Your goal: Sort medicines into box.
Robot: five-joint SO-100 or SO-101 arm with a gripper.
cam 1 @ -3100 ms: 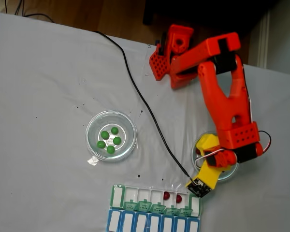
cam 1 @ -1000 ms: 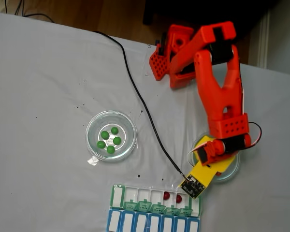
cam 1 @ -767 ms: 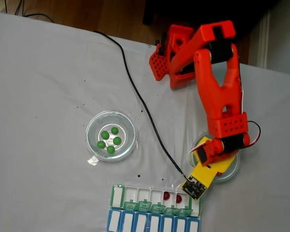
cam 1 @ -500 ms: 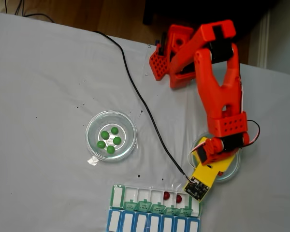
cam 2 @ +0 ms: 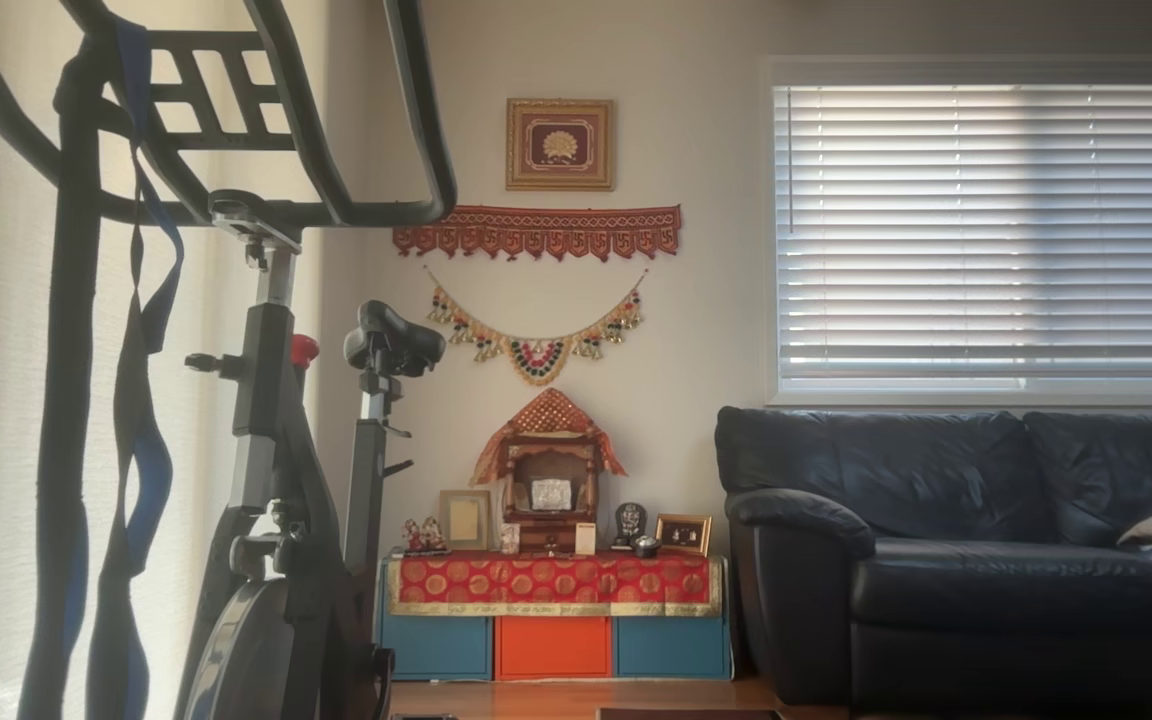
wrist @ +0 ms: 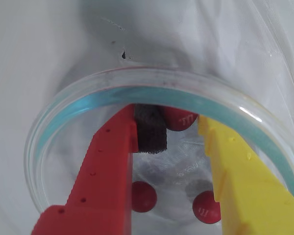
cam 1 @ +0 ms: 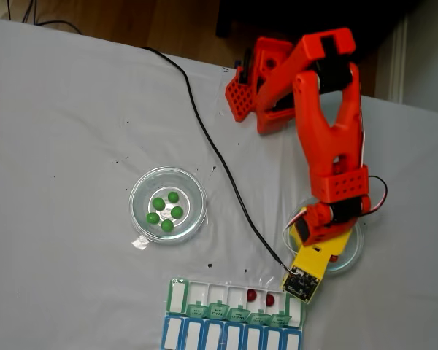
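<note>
Wrist view: the gripper [wrist: 181,129] reaches into a clear glass dish [wrist: 68,105], its red finger [wrist: 105,171] and yellow finger [wrist: 240,171] spread apart around a red pill [wrist: 179,117] pressed against the dish's far wall — not yet pinched. Two more red pills [wrist: 143,196] lie nearer the camera inside the same dish. From the fixed view, the pill box [cam 1: 233,313] sits near the dish on the tabletop [cam 1: 73,131], two red pills [cam 1: 260,297] already in its white compartments; five green pills [cam 1: 166,211] wait in a second dish [cam 1: 168,204] well apart. The risk looks plain — a glossy round pill against curved glass could squirt sideways as the fingers close, or the fingers could nudge the dish itself.
</note>
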